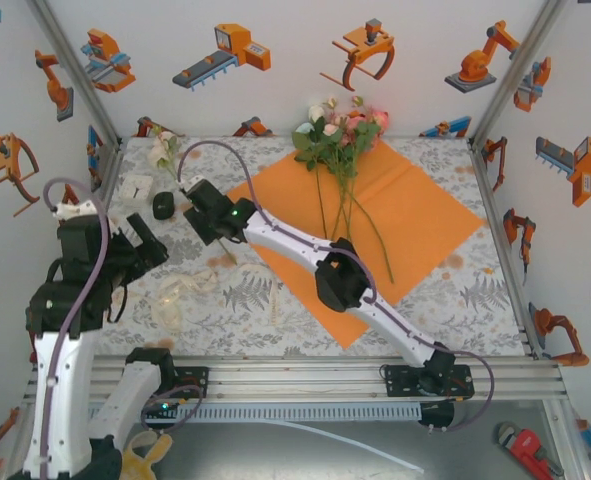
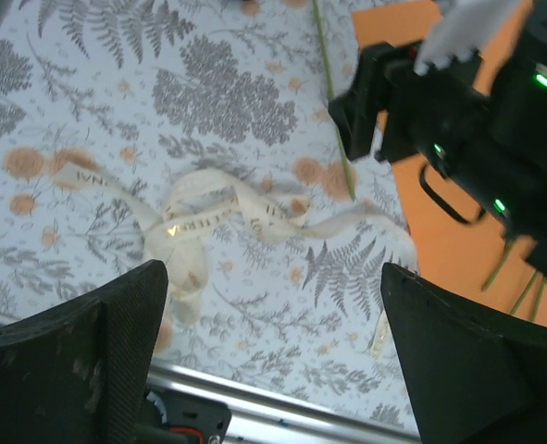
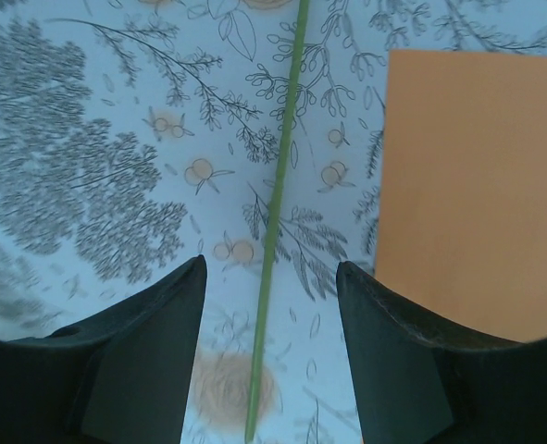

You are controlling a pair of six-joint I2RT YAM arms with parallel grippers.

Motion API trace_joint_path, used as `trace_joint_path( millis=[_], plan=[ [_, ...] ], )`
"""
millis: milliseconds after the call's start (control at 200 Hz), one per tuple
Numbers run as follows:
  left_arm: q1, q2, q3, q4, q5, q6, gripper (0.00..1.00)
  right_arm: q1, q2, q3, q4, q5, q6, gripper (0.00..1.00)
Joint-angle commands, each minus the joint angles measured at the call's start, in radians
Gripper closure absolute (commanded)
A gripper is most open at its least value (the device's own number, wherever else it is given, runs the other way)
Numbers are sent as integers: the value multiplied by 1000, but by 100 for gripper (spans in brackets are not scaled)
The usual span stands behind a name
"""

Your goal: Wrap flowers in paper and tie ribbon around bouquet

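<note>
- The paper (image 1: 415, 215) lies flat and open on the cloth (image 1: 475, 290), right of the middle; the flowers (image 1: 337, 130) lie on it, blooms at its far corner and stems running toward the near side; nothing is folded, so wrapping has not begun
- One loose green stem (image 3: 275, 231) appears to lie on the cloth just left of the paper's edge, apart from the bunch
- The right gripper (image 3: 271, 266) reaches across to the left of the paper and hangs over that stem; its fingers (image 3: 143, 351) are about half apart, one on each side of the stem with a gap on both sides; it holds nothing
- The ribbon (image 2: 208, 217) lies in a loose tangle on the cloth at the near left, one stretch reaching to the paper's left edge
- The left gripper (image 2: 273, 277) hangs above the ribbon, fingers spread wide, nothing between them
- Step in hand, as a judgement: gathering; the stray stem must join the bunch before the paper can be rolled; tying is far off
- Next move, as a judgement: the right fingers need to come down around the stem and close firmly, since it is slender and could slip; then carry it right and lay it alongside the other stems; the left gripper is near the right one and should keep out of its way
</note>
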Motion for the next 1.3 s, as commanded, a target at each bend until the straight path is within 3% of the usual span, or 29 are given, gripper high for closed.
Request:
trace_joint_path(
  millis=[0, 115, 270, 405, 626, 706, 1031, 1291],
  plan=[
    [5, -76, -47, -105, 21, -38, 8, -6, 30, 39, 107, 54, -63, 45],
    [5, -126, -77, -128, 46, -47, 6, -5, 77, 54, 134, 68, -41, 50],
    [5, -140, -76, -125, 32, -44, 5, -5, 103, 47, 81, -9, 48, 63],
    [5, -116, -44, -121, 35, -41, 3, -6, 106, -10, 23, -66, 104, 65],
    [5, -104, -28, -108, 56, -44, 1, -4, 97, -40, -93, -35, 148, 91],
    [5, -103, -32, -102, 55, -44, 1, -3, 41, -98, -84, -29, 127, 96],
    [5, -83, -57, -47, 95, -70, 0, -1, -274, -289, 53, -19, 59, 100],
    [5, -76, -57, -31, 83, -69, 0, -6, -445, -403, 105, 214, -86, 100]
  ],
)
